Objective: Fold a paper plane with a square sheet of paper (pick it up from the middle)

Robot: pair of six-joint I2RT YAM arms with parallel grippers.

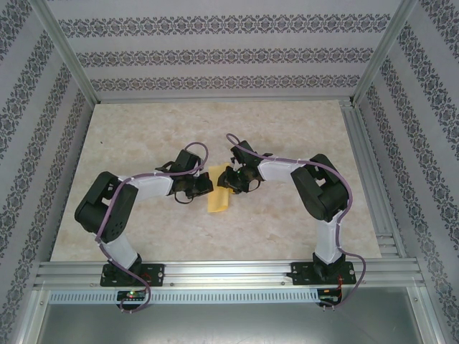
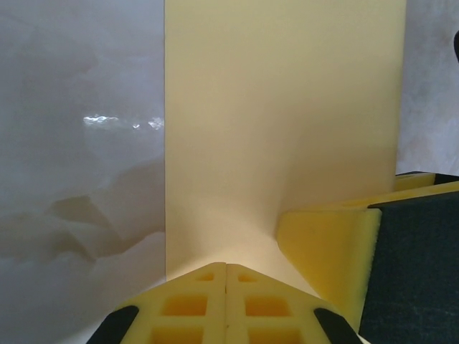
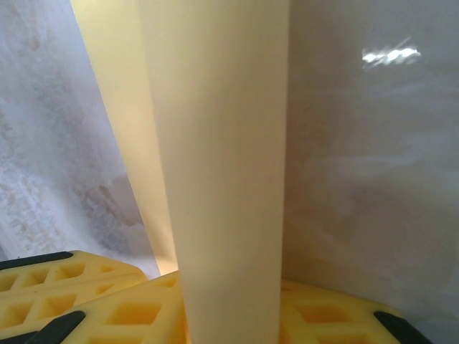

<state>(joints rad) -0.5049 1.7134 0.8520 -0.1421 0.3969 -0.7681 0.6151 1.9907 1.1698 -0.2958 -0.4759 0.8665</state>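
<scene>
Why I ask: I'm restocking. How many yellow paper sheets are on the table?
1: the yellow paper sheet lies near the middle of the table; another beneath it could be hidden.

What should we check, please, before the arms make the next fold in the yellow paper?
1. Grip of left pincer on the square sheet of paper: ok, shut on it.
2. Grip of right pincer: cannot tell; paper runs between its fingers.
3. Fold started: ok, two layers overlap in the right wrist view.
4. Pincers clear of each other: cannot tell, they sit very close.
5. Paper away from the edges of the table: ok, mid-table.
</scene>
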